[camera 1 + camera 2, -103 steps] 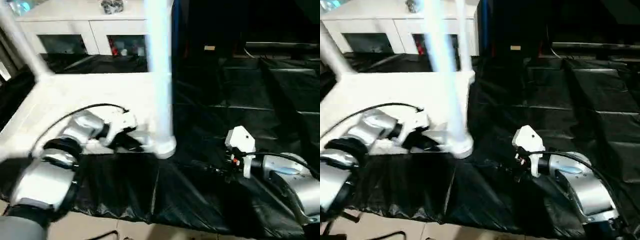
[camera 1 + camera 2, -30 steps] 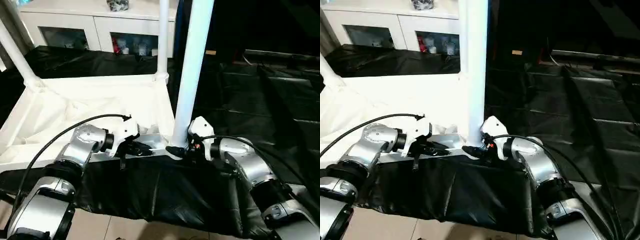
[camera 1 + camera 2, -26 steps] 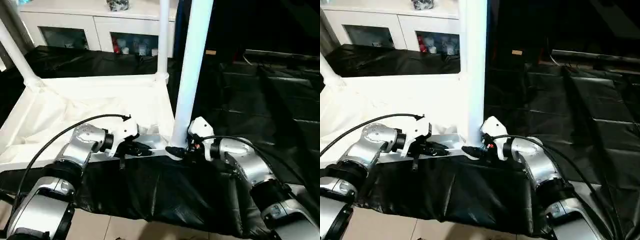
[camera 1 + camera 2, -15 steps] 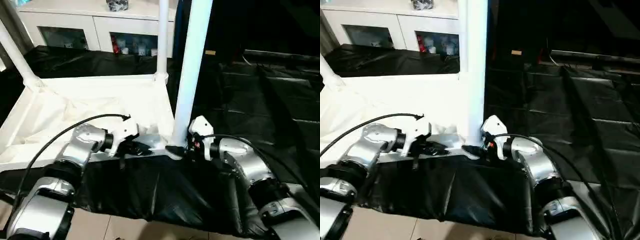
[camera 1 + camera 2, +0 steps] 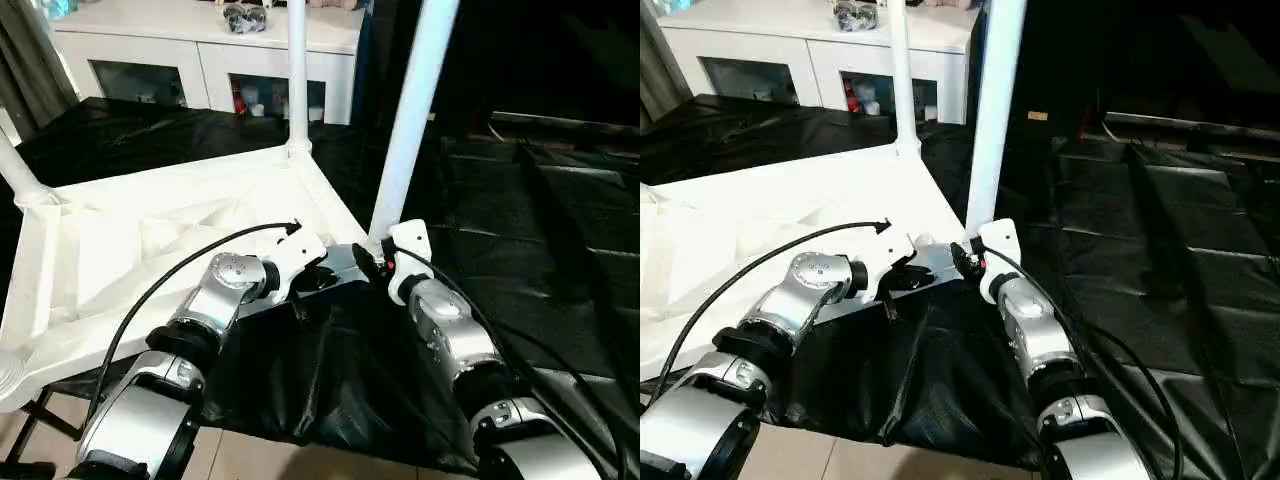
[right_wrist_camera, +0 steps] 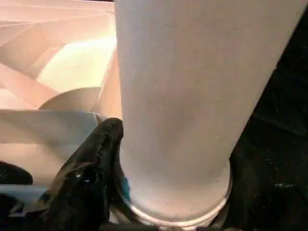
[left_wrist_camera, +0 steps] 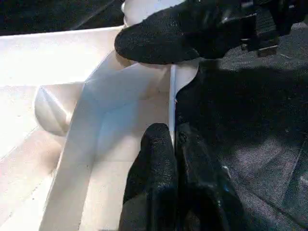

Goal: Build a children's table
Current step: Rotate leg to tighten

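Observation:
The children's table lies upside down, its white top [image 5: 150,230] with the raised rim facing up. Three white legs stand in its corner sockets: a near one [image 5: 412,120], a far one [image 5: 296,70] and one at the left [image 5: 15,170]. My left gripper [image 5: 318,278] is shut on the thin near rim [image 7: 171,103] beside the near corner. My right gripper [image 5: 368,262] is at the foot of the near leg [image 6: 183,106], with one black finger [image 6: 91,163] pressed against the tube just above its socket. That gripper's other finger is hidden behind the leg.
A white cabinet with glass doors [image 5: 200,50] stands behind the table. Black sheeting [image 5: 540,230] covers the work surface to the right and hangs below the table's near edge [image 5: 330,370]. Pale floor tiles [image 5: 260,465] show at the bottom.
The table has swung round: its near right corner, with the leg, has moved away from me and up in the picture. Both grippers have gone with it, keeping their holds.

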### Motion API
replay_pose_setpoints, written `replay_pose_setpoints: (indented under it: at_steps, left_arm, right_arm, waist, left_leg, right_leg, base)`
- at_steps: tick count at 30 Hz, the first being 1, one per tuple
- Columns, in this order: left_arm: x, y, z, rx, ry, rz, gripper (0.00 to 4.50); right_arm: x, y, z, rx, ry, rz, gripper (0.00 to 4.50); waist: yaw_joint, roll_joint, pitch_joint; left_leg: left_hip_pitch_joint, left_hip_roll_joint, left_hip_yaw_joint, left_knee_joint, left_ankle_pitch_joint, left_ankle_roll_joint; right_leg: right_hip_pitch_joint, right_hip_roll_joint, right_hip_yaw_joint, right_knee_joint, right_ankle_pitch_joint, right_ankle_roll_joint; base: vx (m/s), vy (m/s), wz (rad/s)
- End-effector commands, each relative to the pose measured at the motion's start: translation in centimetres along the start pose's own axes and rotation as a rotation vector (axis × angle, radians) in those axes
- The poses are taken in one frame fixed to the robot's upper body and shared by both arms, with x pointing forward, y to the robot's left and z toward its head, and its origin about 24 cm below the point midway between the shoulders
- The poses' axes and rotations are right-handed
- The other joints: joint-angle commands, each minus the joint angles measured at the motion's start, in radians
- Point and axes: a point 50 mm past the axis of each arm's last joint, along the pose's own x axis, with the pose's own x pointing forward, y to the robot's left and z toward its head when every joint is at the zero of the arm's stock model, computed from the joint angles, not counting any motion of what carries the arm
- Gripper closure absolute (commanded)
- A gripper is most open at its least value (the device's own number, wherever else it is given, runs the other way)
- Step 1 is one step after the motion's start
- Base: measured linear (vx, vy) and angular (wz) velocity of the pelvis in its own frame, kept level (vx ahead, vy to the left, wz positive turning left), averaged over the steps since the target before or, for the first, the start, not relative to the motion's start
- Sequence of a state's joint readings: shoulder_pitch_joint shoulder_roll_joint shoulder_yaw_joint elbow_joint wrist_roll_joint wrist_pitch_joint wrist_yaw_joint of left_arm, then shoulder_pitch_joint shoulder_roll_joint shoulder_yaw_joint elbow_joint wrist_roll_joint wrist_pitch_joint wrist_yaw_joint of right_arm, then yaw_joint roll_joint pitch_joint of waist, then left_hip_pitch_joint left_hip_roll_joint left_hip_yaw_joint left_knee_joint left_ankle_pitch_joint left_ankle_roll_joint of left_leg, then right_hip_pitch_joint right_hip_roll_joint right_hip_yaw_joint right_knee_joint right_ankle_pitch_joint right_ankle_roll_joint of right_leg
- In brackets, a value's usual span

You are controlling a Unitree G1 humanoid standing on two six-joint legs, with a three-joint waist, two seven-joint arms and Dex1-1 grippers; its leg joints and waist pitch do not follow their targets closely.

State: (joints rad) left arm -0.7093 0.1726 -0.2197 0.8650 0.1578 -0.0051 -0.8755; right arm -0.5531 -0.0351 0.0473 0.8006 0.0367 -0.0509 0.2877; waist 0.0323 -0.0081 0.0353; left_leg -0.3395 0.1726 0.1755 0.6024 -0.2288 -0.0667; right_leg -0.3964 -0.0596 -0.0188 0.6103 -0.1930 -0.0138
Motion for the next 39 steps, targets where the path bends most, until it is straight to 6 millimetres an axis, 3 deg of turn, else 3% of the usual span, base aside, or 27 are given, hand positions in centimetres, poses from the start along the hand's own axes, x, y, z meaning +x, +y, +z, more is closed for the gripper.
replay_pose_setpoints:
  at_steps: [1,2,3,4,6,8,12,16,19,21,28,32,35,39]
  left_arm:
    - [1.0,-2.1,-0.8,-0.014,-0.031,-0.093,4.5]
    - [0.6,-1.9,-1.0,-0.015,-0.033,-0.099,4.5]
    - [0.3,-1.8,-1.1,-0.016,-0.034,-0.101,4.5]
    - [-0.1,-1.7,-1.3,-0.007,-0.038,-0.112,4.5]
    - [-1.2,-1.3,-1.9,0.024,-0.032,-0.141,4.5]
    - [-2.0,-0.9,-1.9,0.023,-0.047,-0.164,4.5]
    - [-3.1,-0.7,-1.6,0.02,-0.076,-0.242,4.5]
    - [-4.2,-1.1,-2.1,0.022,-0.052,-0.382,4.5]
    - [-4.5,-1.3,-2.5,0.041,-0.013,-0.431,4.5]
    - [-4.9,-1.5,-3.1,0.072,0.038,-0.476,4.5]
    - [-5.3,-0.6,-3.2,0.115,0.107,-0.453,4.5]
    - [-5.4,-0.6,-3.2,0.118,0.11,-0.449,4.5]
    - [-5.7,-0.6,-3.5,0.122,0.129,-0.475,4.5]
    - [-5.5,-0.5,-3.7,0.117,0.132,-0.443,4.5]
  right_arm:
    - [0.4,2.8,1.6,-0.091,-0.073,0.254,0.97]
    - [0.2,2.3,1.8,-0.088,-0.081,0.274,0.97]
    - [0.0,2.0,1.9,-0.085,-0.088,0.289,0.97]
    - [-0.3,1.5,2.0,-0.089,-0.094,0.309,0.68]
    - [-1.0,0.4,2.0,-0.108,-0.079,0.4,0.68]
    - [-1.7,-0.4,1.9,-0.139,-0.055,0.487,0.68]
    - [-2.7,-0.8,1.8,-0.182,-0.015,0.637,0.68]
    - [-3.6,-1.0,1.6,-0.223,0.051,0.791,0.68]
    - [-3.8,-1.1,1.4,-0.248,0.086,0.844,1.05]
    - [-4.0,-1.1,1.2,-0.273,0.122,0.889,1.05]
    - [-4.0,-1.0,0.9,-0.328,0.165,0.929,1.72]
    - [-3.9,-0.9,1.1,-0.304,0.15,0.927,1.77]
    - [-3.8,-0.7,1.2,-0.28,0.136,0.941,1.78]
    - [-3.8,-0.4,0.9,-0.227,0.128,0.934,1.78]
  waist:
    - [-0.001,-0.014,-0.04]
    - [0.001,-0.022,-0.044]
    - [0.003,-0.02,-0.045]
    - [0.0,-0.02,-0.045]
    - [0.004,-0.02,-0.051]
    - [-0.002,-0.024,-0.049]
    - [0.003,-0.025,-0.046]
    - [0.012,-0.02,-0.044]
    - [0.014,-0.02,-0.042]
    - [0.015,-0.019,-0.044]
    - [0.024,-0.02,-0.044]
    - [0.026,-0.018,-0.042]
    - [0.026,-0.012,-0.042]
    - [0.025,-0.013,-0.044]
  left_leg:
    - [-0.008,0.05,-0.017,-0.085,-0.185,0.051]
    - [-0.014,0.05,-0.017,-0.081,-0.159,0.067]
    - [-0.012,0.051,-0.015,-0.079,-0.144,0.075]
    - [-0.013,0.052,-0.012,-0.078,-0.123,0.086]
    - [-0.015,0.052,-0.013,-0.074,-0.086,0.108]
    - [-0.018,0.053,-0.009,-0.07,-0.047,0.141]
    - [-0.016,0.057,-0.008,-0.07,-0.064,0.146]
    - [-0.009,0.066,-0.004,-0.072,-0.085,0.121]
    - [-0.009,0.066,-0.001,-0.073,-0.091,0.11]
    - [-0.008,0.066,-0.001,-0.073,-0.089,0.104]
    - [-0.008,0.068,0.007,-0.072,-0.084,0.087]
    - [-0.006,0.069,0.007,-0.075,-0.119,0.061]
    - [-0.006,0.07,0.008,-0.076,-0.118,0.054]
    - [-0.006,0.071,0.01,-0.075,-0.109,0.053]
  right_leg:
    - [0.038,-0.081,0.041,-0.086,-0.29,-0.194]
    - [0.045,-0.082,0.04,-0.079,-0.254,-0.199]
    - [0.043,-0.082,0.041,-0.077,-0.225,-0.208]
    - [0.041,-0.081,0.04,-0.075,-0.18,-0.226]
    - [0.048,-0.08,0.037,-0.065,-0.102,-0.246]
    - [0.045,-0.079,0.036,-0.057,-0.014,-0.273]
    - [0.047,-0.081,0.034,-0.058,-0.048,-0.291]
    - [0.042,-0.081,0.031,-0.057,-0.083,-0.297]
    - [0.041,-0.08,0.03,-0.057,-0.079,-0.3]
    - [0.041,-0.079,0.028,-0.055,-0.071,-0.298]
    - [0.044,-0.081,0.024,-0.054,-0.055,-0.293]
    - [0.041,-0.082,0.025,-0.061,-0.13,-0.274]
    - [0.041,-0.081,0.024,-0.061,-0.132,-0.268]
    - [0.042,-0.08,0.023,-0.057,-0.096,-0.278]
  base:
    - [0.0,0.0,0.0]
    - [0.0,0.0,0.0]
    - [0.0,0.0,0.0]
    - [0.0,0.0,0.0]
    - [0.0,0.0,0.0]
    - [0.0,0.0,0.0]
    - [0.0,0.0,0.0]
    - [0.0,0.0,0.0]
    - [0.0,0.0,0.0]
    - [0.0,0.0,0.0]
    - [0.0,0.0,0.0]
    - [0.0,0.0,0.0]
    - [0.0,0.0,0.0]
    - [0.0,0.0,0.0]
